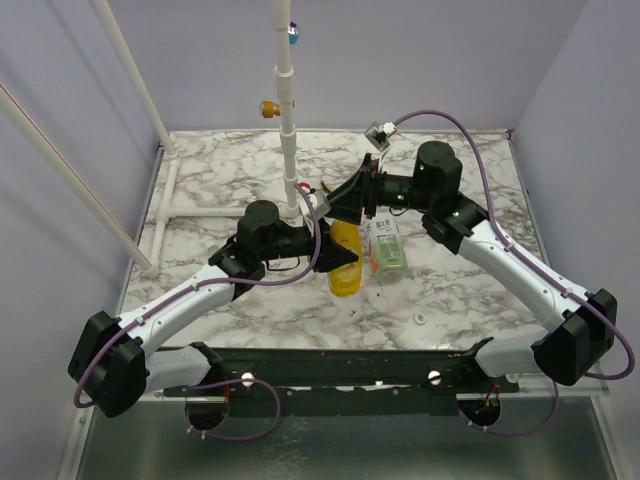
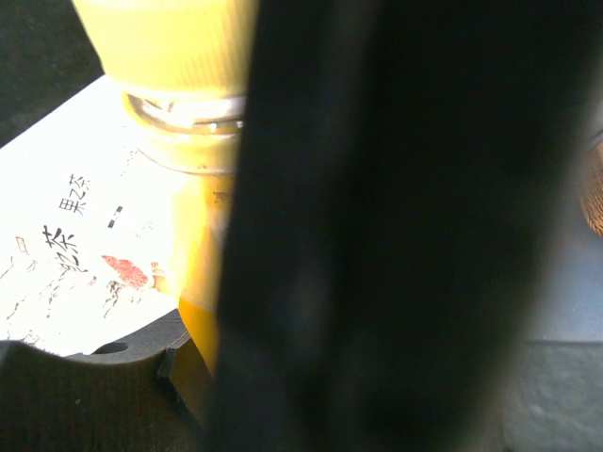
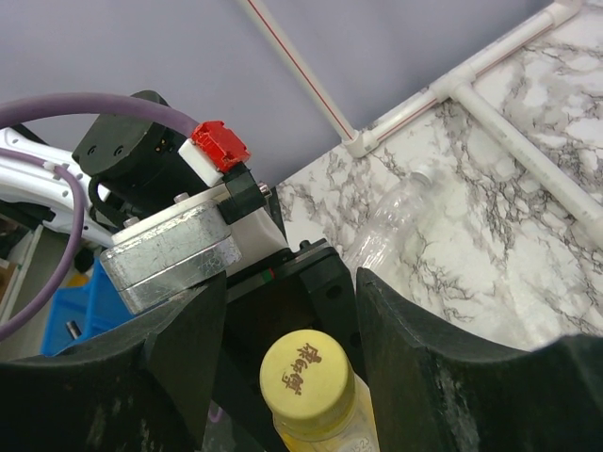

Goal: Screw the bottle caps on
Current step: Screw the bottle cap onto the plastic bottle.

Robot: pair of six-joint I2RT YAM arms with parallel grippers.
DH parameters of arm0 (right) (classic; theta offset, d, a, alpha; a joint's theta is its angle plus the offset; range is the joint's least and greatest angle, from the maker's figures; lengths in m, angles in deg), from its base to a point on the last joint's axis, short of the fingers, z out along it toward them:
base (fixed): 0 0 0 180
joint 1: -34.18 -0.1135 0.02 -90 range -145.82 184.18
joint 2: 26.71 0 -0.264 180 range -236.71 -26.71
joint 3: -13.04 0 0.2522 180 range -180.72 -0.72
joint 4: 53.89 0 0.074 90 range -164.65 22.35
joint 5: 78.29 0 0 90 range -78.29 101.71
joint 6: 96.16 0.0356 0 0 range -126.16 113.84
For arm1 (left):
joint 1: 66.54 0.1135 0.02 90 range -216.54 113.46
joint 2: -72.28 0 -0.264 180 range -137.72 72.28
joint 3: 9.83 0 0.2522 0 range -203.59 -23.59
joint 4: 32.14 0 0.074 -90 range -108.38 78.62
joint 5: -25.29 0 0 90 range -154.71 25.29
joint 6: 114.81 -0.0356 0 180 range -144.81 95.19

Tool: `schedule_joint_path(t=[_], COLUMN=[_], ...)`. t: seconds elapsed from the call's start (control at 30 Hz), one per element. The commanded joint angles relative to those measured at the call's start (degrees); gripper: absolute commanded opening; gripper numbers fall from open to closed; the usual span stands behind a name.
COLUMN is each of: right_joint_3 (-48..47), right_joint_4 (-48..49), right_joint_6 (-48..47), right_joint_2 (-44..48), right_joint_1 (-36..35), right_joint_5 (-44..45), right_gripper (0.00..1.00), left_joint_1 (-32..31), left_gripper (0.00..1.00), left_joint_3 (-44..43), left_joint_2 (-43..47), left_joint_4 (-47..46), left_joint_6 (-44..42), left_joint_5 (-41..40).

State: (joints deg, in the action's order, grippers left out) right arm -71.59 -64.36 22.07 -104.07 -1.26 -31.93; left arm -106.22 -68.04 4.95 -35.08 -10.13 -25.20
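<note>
Whitish cap (image 1: 420, 320): lies loose on the marble table (image 1: 300, 320), nearest you, right of centre.
Your left gripper (image 1: 343, 262): clamped tight on the yellow bottle (image 1: 345, 282), mid-table.
Yellow cap (image 3: 301, 370): sits on that bottle's neck.
Your right gripper (image 3: 290, 287): fingers part-open, straddling the yellow cap, gaps either side.
Clear bottle (image 1: 386, 245): just right of the yellow bottle.

"果之茶" on white bottle label (image 2: 80, 247)
</note>
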Motion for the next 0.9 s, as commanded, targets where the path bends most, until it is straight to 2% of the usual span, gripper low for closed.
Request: schedule_joint_path(t=[0.0, 0.87], right_joint_3=[-0.6, 1.0], right_joint_4=[-0.2, -2.0], right_joint_6=[-1.3, -2.9], right_joint_2=[1.4, 4.1], right_joint_1=[-0.7, -0.8], right_joint_5=[1.9, 3.9], right_gripper=[0.6, 0.6], left_joint_1=[0.2, 1.1], left_gripper=[0.0, 0.0], left_joint_3=[1.2, 0.5], left_joint_2=[-0.6, -1.6], left_joint_4=[-0.8, -0.8], left_joint_6=[0.5, 0.9], left_joint_5=[0.8, 1.1])
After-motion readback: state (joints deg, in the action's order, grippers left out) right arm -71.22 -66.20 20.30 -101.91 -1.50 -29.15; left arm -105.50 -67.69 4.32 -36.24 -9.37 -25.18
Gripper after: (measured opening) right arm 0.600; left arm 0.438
